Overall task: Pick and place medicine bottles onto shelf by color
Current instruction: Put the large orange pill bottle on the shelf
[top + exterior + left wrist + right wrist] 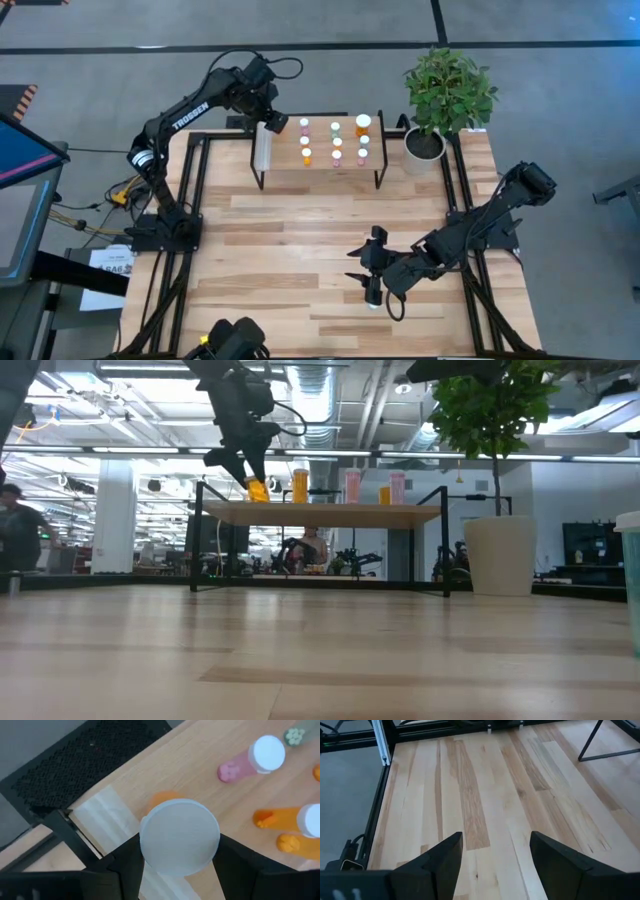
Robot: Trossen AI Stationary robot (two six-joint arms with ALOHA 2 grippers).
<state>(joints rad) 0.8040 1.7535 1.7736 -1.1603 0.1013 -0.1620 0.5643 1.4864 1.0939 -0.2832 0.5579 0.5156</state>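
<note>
The light-wood shelf [320,172] stands at the table's far side with a white strip [263,148] at its left end. Several small white-capped bottles [336,143], orange, pink and green, stand on it in rows. My left gripper [272,122] is over the shelf's left end, shut on an orange bottle [257,490]. My right gripper [368,278] is open and empty over the table's near right part. One white-capped bottle [373,299] stands on the table and shows at the low view's right edge [630,580]. My left gripper pinches the orange bottle between its two fingers [125,865], on its sides close under the white cap [180,837]. The fingers come from above, pointing down. The bottle hangs tilted below them, its bottom [259,496] just over the shelf top; whether it touches I cannot tell.
A potted plant in a white pot [424,145] stands at the shelf's right end. A pink bottle [250,762] and orange bottles [285,817] stand close to the held one. Bare wooden tabletop [470,795] stretches between the shelf and the near edge.
</note>
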